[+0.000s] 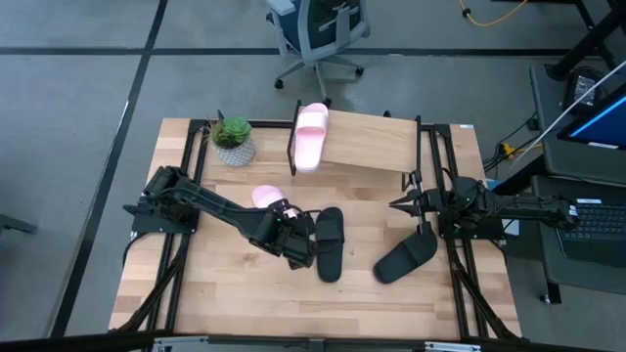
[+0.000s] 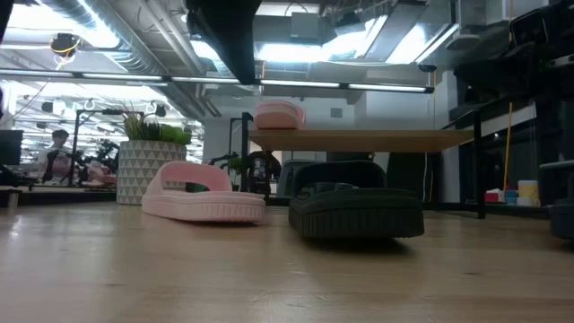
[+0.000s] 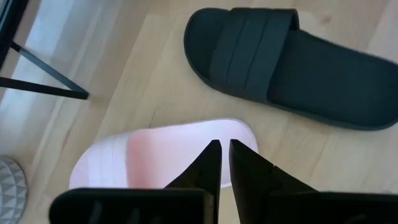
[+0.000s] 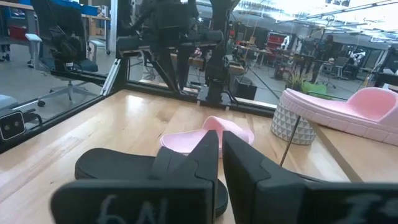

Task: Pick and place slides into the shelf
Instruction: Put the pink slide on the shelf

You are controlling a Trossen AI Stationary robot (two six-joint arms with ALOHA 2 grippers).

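Note:
One pink slide (image 1: 311, 135) lies sole down on the shelf's plank top (image 1: 377, 147), near its left end. A second pink slide (image 1: 266, 198) rests on its sole on the table, as does a black slide (image 1: 331, 242) to its right. Another black slide (image 1: 406, 259) lies farther right. My left gripper (image 3: 224, 146) hovers shut above the table's pink slide (image 3: 161, 152), fingers slanting down, nothing between them. At the table's right edge my right gripper (image 1: 394, 205) waits, shut and level.
A potted plant (image 1: 233, 140) in a white patterned pot stands at the shelf's left, close to the pink slide on the table. The shelf's black legs (image 3: 43, 84) reach the table behind the slides. Bare tabletop (image 1: 245, 293) lies toward the near edge.

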